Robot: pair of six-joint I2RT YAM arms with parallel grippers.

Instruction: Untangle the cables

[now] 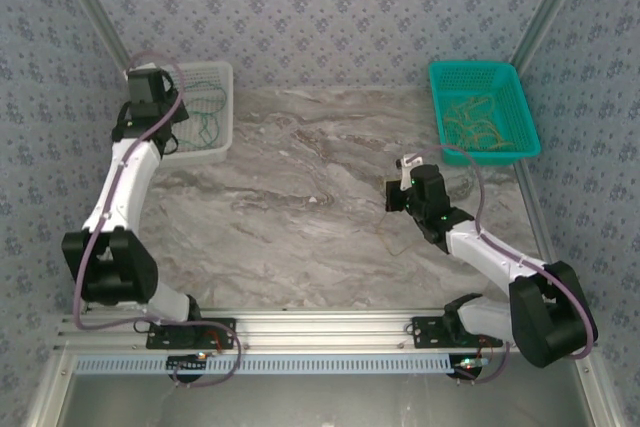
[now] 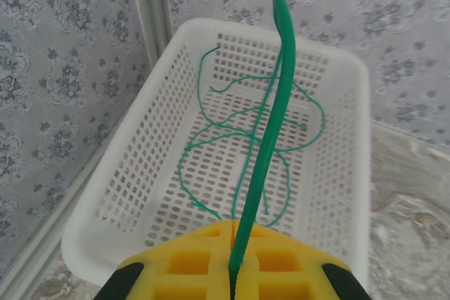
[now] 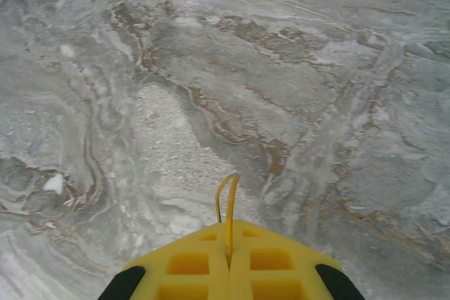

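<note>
Currently the left gripper (image 2: 232,275) is clamped on a green cable (image 2: 269,145), pinched in the seam where its yellow jaws meet. The strand stands up from the jaws and bends over at its top. This gripper hangs above the white basket (image 2: 337,194), which sits at the far left corner of the desk (image 1: 300,187). More green cables (image 2: 204,145) lie in loose loops on the basket floor; whether the held strand joins them, I cannot tell. The right gripper (image 3: 229,261) is closed on a yellow cable (image 3: 228,201), and a short narrow loop pokes out ahead of the jaws above bare marble. From the top camera it sits over the right half of the desk, near but apart from the teal basket (image 1: 440,87), which holds a heap of yellow cables (image 1: 480,129).
</note>
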